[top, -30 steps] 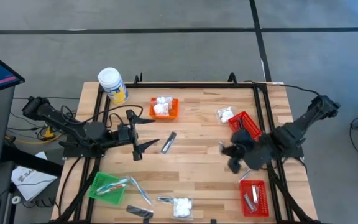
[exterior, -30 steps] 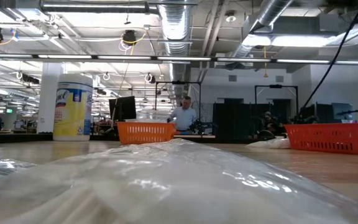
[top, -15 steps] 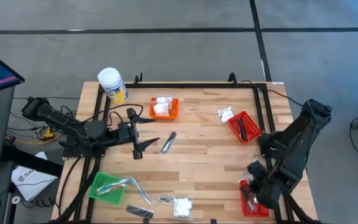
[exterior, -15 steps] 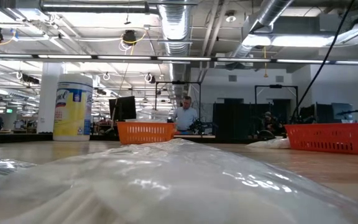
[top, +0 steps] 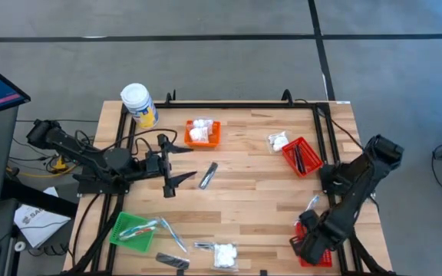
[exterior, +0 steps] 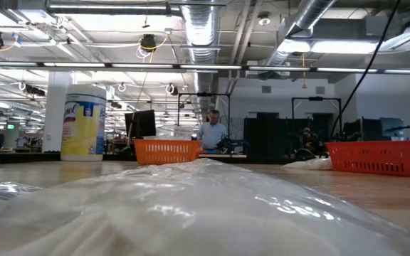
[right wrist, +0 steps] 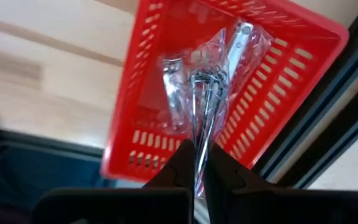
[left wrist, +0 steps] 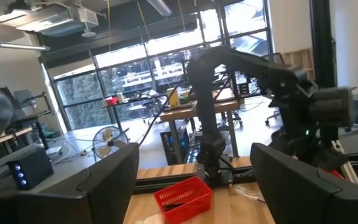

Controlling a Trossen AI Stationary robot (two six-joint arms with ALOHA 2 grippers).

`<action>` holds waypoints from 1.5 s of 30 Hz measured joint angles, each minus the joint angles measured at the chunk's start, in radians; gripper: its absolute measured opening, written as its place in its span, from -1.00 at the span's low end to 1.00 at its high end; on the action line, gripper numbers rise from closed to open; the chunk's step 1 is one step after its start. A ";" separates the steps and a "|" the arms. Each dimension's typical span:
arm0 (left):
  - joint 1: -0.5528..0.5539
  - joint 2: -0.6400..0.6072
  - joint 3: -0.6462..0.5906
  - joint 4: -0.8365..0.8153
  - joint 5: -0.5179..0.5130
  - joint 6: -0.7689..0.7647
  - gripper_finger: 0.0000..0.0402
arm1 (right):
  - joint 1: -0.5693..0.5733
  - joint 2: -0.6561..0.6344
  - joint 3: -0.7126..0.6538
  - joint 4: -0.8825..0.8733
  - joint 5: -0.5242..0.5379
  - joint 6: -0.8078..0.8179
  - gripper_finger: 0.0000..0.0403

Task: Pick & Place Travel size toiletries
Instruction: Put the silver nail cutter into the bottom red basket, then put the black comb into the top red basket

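Right wrist view shows the right tool (right wrist: pixel 197 163) clenched on a clear-wrapped stick (right wrist: pixel 207 93) hanging over the red basket (right wrist: pixel 291 74), seemingly the placing step; next, release it inside.

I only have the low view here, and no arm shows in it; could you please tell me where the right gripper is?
Observer: The right gripper hangs over a red basket by the table's right edge.
Operator: Is it carrying anything?
Observer: Yes, it is shut on a clear-wrapped packet that dangles over that basket.
Operator: And the left gripper?
Observer: The left gripper is open on the table's left side, with a silvery sachet just beyond its fingers.
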 joint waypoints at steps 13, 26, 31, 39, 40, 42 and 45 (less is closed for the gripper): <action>-0.001 0.000 0.000 0.004 0.005 -0.008 0.50 | -0.094 0.065 -0.144 0.193 -0.069 -0.186 -0.98; -0.001 0.000 0.000 0.001 0.004 -0.019 0.50 | -0.090 0.064 -0.142 0.160 -0.128 -0.203 -0.33; -0.001 0.000 0.000 -0.003 0.004 -0.020 0.50 | -0.102 0.058 -0.063 0.056 -0.177 -0.296 0.04; -0.001 0.001 0.000 -0.017 0.003 -0.032 0.50 | -0.159 -0.018 0.152 -0.256 0.103 -0.433 0.26; -0.001 0.001 0.000 -0.019 0.003 -0.038 0.50 | -0.167 -0.027 0.179 -0.293 0.173 -0.465 0.26; -0.001 0.001 0.000 -0.027 0.003 -0.047 0.50 | -0.182 -0.047 0.227 -0.344 0.314 -0.536 0.26; -0.001 0.001 0.000 -0.037 0.003 -0.051 0.50 | -0.214 -0.078 0.260 -0.391 0.475 -0.646 0.26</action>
